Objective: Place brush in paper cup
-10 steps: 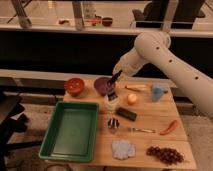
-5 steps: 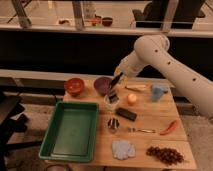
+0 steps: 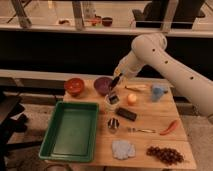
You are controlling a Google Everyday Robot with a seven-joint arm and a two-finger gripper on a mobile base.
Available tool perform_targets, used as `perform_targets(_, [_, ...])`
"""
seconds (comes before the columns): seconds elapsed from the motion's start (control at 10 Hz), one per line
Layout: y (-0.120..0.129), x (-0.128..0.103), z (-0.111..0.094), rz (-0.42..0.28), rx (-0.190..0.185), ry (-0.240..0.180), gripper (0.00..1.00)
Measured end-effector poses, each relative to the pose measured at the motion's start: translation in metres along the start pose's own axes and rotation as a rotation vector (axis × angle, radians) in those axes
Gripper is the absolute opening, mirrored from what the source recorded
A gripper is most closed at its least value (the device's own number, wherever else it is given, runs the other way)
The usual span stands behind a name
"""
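Note:
My gripper (image 3: 116, 83) hangs over the wooden table (image 3: 150, 120), just above the paper cup (image 3: 112, 101), which stands near the table's middle in front of the purple bowl (image 3: 102, 85). A dark brush (image 3: 113, 96) hangs down from the gripper, with its lower end at or inside the cup's mouth. The white arm reaches in from the upper right.
A green tray (image 3: 72, 131) lies at the left. A red bowl (image 3: 74, 86), an orange ball (image 3: 132, 99), a blue cup (image 3: 159, 92), a black block (image 3: 126, 114), a red chili (image 3: 170, 127), grapes (image 3: 163, 154) and a pale cloth (image 3: 123, 149) lie around.
The gripper has dropped slightly toward the paper cup with the brush in it. Nothing else on the table has moved.

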State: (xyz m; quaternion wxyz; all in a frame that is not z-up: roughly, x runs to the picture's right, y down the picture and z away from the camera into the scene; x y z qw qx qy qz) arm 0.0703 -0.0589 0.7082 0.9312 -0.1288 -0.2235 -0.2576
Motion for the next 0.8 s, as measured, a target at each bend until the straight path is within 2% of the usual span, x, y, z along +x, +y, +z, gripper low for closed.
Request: perform_targets(0.8, [-0.001,-0.015,0.025,-0.015,-0.041,-0.025,0.00])
